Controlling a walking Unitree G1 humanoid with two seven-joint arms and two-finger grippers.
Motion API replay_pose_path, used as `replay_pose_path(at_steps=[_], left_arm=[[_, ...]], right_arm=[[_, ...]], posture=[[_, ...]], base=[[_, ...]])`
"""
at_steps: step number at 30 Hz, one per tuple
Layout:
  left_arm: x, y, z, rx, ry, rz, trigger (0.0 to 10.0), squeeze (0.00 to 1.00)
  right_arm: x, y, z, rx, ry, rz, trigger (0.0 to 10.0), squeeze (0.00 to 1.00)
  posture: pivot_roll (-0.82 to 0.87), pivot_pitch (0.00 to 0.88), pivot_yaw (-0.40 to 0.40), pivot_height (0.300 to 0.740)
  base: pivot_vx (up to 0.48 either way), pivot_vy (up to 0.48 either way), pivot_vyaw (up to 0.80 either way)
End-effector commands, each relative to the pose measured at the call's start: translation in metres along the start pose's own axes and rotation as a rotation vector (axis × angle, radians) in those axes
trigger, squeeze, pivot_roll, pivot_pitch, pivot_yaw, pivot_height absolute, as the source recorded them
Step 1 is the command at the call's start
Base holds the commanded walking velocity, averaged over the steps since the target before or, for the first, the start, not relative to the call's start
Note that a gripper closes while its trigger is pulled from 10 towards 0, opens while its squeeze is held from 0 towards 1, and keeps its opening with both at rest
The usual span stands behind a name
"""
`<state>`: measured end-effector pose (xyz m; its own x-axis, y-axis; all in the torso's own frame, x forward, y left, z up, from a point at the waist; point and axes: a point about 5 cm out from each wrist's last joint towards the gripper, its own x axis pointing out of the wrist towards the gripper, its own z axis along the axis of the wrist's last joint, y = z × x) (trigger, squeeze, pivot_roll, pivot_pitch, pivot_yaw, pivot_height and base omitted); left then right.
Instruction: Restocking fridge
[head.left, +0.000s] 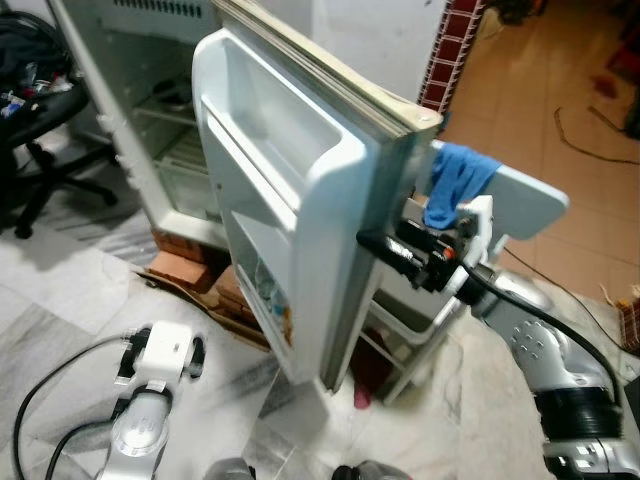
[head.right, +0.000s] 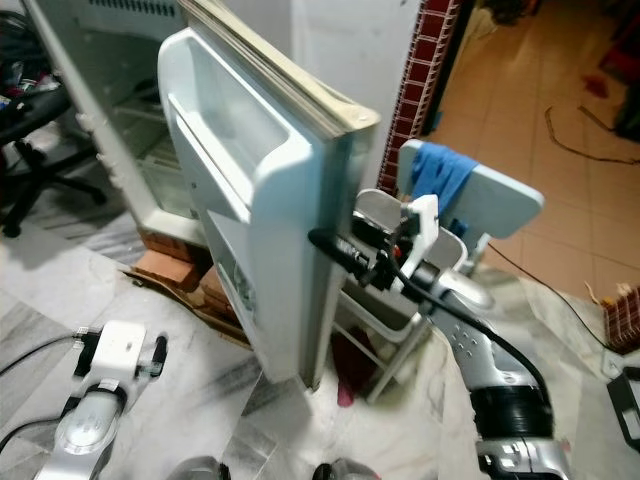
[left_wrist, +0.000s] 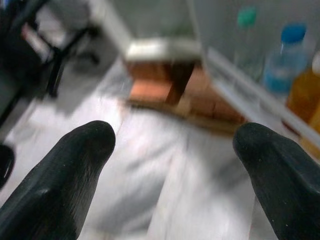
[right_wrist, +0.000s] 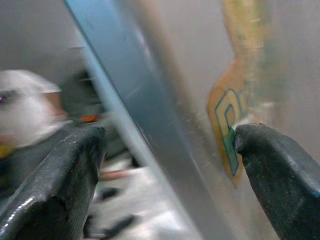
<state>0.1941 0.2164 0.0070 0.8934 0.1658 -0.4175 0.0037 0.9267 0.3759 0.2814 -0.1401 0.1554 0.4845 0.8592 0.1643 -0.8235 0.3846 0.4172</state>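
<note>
The white fridge door stands open, its inner shelves facing me. My right gripper is at the door's free edge, about halfway up. In the right wrist view its fingers are spread wide, with the door edge running between them. One fingertip rests by a sticker on the outer face. My left gripper hangs low over the floor, open and holding nothing. Past its fingers, bottles stand in the door's lower shelf.
The fridge body stands on bricks at the back left. A black office chair is at the far left. Behind the door, a white chair carries a blue cloth. Black cables trail across the marble floor.
</note>
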Motion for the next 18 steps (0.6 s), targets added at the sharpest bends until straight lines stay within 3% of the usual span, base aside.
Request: replay_pose_path(at_steps=[1, 6, 12, 15, 18], left_arm=[[-0.001, 0.004, 0.000, 0.000, 0.006, 0.016, 10.0, 0.00], [-0.012, 0.014, -0.019, -0.009, 0.064, 0.075, 10.0, 0.00], [-0.019, 0.023, -0.032, -0.035, 0.109, 0.113, 10.0, 0.00], [-0.018, 0.023, -0.032, -0.031, 0.103, 0.106, 10.0, 0.00], [-0.016, 0.024, -0.027, 0.009, 0.042, 0.096, 10.0, 0.00]], right_arm=[[0.007, 0.013, -0.007, 0.035, 0.026, 0.115, 10.0, 0.00], [-0.008, 0.012, -0.039, 0.121, 0.164, 0.104, 10.0, 0.00], [-0.020, 0.001, -0.061, 0.118, 0.269, 0.019, 10.0, 0.00], [-0.021, -0.011, -0.069, 0.055, 0.300, -0.081, 10.0, 0.00], [-0.020, -0.026, -0.067, -0.014, 0.262, -0.238, 10.0, 0.00]], posture=[[0.17, 0.045, -0.049, 0.740], [0.19, 0.053, -0.059, 0.740], [0.20, 0.058, -0.060, 0.740], [0.20, 0.058, -0.059, 0.740], [0.20, 0.055, -0.055, 0.740]], base=[[0.000, 0.000, 0.00], [0.000, 0.000, 0.00], [0.000, 0.000, 0.00], [0.000, 0.000, 0.00], [0.000, 0.000, 0.00]])
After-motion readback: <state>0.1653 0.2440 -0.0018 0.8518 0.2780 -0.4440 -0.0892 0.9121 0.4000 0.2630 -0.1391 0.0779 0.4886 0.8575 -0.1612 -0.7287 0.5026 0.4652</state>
